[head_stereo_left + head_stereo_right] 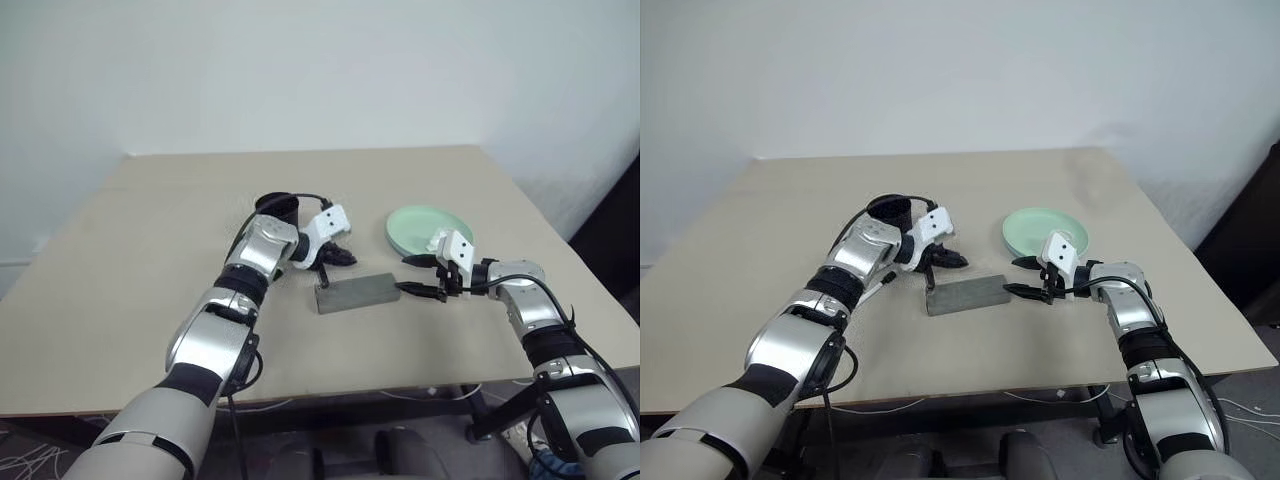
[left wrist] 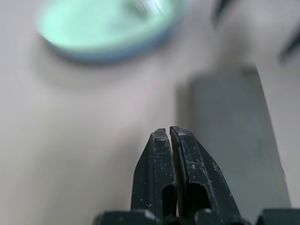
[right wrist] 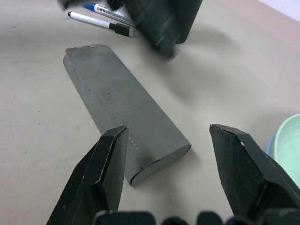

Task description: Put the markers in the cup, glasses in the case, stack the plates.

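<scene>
Two markers (image 3: 107, 14) lie loose mid-desk beside the closed case (image 3: 123, 119); plates (image 1: 425, 228) stacked; left gripper (image 2: 169, 140) clenched empty, right gripper (image 3: 168, 164) spread.

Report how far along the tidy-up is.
Done: plates look stacked, mint on blue. The case lies shut; its contents are hidden. In hand: nothing; left hand shut, empty, right hand open at the case's end. Left: two markers on the table beside the cup.

The case (image 3: 123, 123) is showing plain grey with a fine line of pale stitching. The plates (image 1: 418, 226) are showing mint green over light blue. The markers (image 3: 104, 15) are showing white, capped blue and black. The table (image 1: 150, 290) is looking beige.
</scene>
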Controlling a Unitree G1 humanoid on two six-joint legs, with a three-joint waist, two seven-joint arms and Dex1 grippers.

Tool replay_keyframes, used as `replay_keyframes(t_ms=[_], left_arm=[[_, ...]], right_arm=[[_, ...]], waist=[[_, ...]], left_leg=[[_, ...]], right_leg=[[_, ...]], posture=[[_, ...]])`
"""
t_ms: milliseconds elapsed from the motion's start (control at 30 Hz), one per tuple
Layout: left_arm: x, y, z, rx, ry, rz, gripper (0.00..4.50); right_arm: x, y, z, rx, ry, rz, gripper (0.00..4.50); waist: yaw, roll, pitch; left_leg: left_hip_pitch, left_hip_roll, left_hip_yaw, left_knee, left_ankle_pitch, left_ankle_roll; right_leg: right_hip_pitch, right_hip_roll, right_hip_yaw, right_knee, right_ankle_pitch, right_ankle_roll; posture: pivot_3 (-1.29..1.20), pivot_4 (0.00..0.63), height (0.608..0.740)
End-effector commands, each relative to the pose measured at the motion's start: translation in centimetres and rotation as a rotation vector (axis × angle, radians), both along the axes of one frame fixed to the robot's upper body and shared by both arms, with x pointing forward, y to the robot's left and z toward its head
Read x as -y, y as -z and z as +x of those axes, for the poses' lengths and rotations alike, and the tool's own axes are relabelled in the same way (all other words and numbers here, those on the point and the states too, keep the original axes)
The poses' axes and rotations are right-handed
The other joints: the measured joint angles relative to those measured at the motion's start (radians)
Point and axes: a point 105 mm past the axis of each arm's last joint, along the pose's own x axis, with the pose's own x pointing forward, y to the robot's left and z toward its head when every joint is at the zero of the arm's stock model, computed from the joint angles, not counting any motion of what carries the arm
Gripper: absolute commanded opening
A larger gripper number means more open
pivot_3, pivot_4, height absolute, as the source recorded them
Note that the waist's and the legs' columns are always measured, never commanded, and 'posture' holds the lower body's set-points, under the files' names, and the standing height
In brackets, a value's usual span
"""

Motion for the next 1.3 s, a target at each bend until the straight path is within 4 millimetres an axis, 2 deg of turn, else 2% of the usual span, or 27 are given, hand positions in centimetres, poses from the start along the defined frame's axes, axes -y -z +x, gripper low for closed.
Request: replay_keyframes(t_ms=[33,167,267,400,600,733,867,1133,1300], left_arm=[[-1.5,-2.3,0.3,0.098,-0.036,-0.06,0.03],[-4.4,-1.4,-0.8,0.097,-0.083,-0.055,0.03],[-6.6,-1.1,-1.6,0.082,-0.14,-0.074,0.55],[-8.9,-0.4,-2.5,0.053,-0.223,-0.087,1.88],[-10.3,1.8,-3.7,-0.009,-0.297,-0.055,3.94],[-11.0,3.2,-4.4,-0.052,-0.328,-0.005,3.94],[-11.4,3.4,-4.2,-0.069,-0.365,0.03,3.94],[-11.3,2.7,-2.9,-0.07,-0.437,0.059,3.94],[-10.2,0.3,-2.3,-0.055,-0.415,0.047,3.94]], right_arm=[[0.4,-2.1,0.8,0.069,0.016,0.023,3.0],[0.5,-2.1,0.9,0.07,0.022,0.023,3.0],[0.6,-2.0,0.8,0.067,0.026,0.025,3.0],[0.5,-1.9,0.7,0.063,0.034,0.041,3.0],[0.1,-1.8,0.5,0.061,0.038,0.064,3.0],[0.0,-1.7,0.4,0.058,0.04,0.07,3.0],[0.1,-1.6,0.3,0.054,0.044,0.071,3.0],[0.2,-1.2,0.1,0.043,0.052,0.069,3.0],[0.2,-1.3,0.2,0.042,0.055,0.067,3.0]], waist=[[-0.001,0.0,0.0],[-0.001,0.001,0.0],[0.0,0.001,0.0],[0.002,0.001,0.0],[0.002,0.001,0.0],[0.002,0.001,0.0],[0.003,0.001,0.0],[0.003,0.001,0.0],[0.002,0.0,0.0]], left_leg=[[0.0,0.0,0.0,0.0,0.0,0.0],[0.001,0.001,0.0,-0.001,0.0,0.0],[0.001,0.001,0.0,-0.001,0.0,0.0],[0.0,0.0,0.0,0.0,0.0,0.0],[0.001,0.0,0.001,0.0,0.0,0.0],[0.001,0.001,0.001,0.0,0.0,0.0],[0.001,0.001,0.001,0.0,0.0,-0.001],[0.001,0.001,0.0,0.0,0.0,-0.001],[0.001,0.001,0.001,0.0,0.0,-0.001]], right_leg=[[0.0,0.0,0.0,0.0,0.0,0.0],[0.0,0.001,0.0,0.001,0.0,0.0],[0.0,0.0,0.0,0.001,0.0,0.0],[0.0,-0.001,0.0,0.0,0.0,0.0],[0.0,-0.001,0.0,0.001,0.0,0.0],[0.0,0.0,-0.001,0.001,0.0,0.0],[0.0,0.0,-0.001,0.0,0.0,0.0],[0.0,0.0,-0.001,0.001,0.0,0.0],[0.0,0.0,-0.001,0.0,0.0,0.0]], posture=[[0.0,0.0,0.732],[0.0,0.0,0.732],[0.0,0.0,0.732],[0.0,0.0,0.732],[0.0,0.0,0.732],[0.0,0.0,0.732],[0.0,0.0,0.732],[0.0,0.0,0.732],[0.0,0.0,0.732]])
